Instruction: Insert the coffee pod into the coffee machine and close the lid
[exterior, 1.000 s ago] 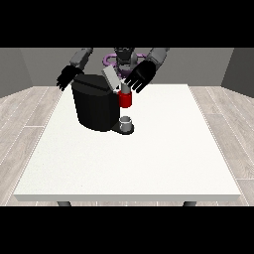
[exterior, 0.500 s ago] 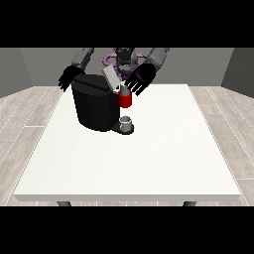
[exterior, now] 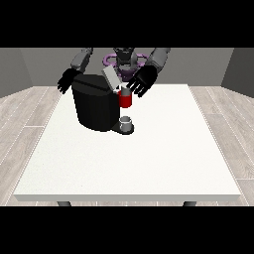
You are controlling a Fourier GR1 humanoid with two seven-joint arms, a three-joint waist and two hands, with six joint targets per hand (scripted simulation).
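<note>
A black coffee machine (exterior: pixel 93 105) stands on the white table (exterior: pixel 149 158) at the far left centre. Its grey lid (exterior: pixel 111 77) is tilted up and open above the red brew head (exterior: pixel 125 100). A small grey cup (exterior: pixel 126 122) sits on the drip base under the head. The hand at the view's right (exterior: pixel 142 80) hovers just right of the lid and above the red head, fingers spread. The hand at the view's left (exterior: pixel 66 81) hangs behind the machine's far left corner, fingers relaxed. I cannot make out the coffee pod.
The robot's torso (exterior: pixel 125 62) is behind the table's far edge. Grey wood floor surrounds the table.
The hand at the view's right has stayed about where it was, near the red head. The lid stays open and the other hand has barely moved.
</note>
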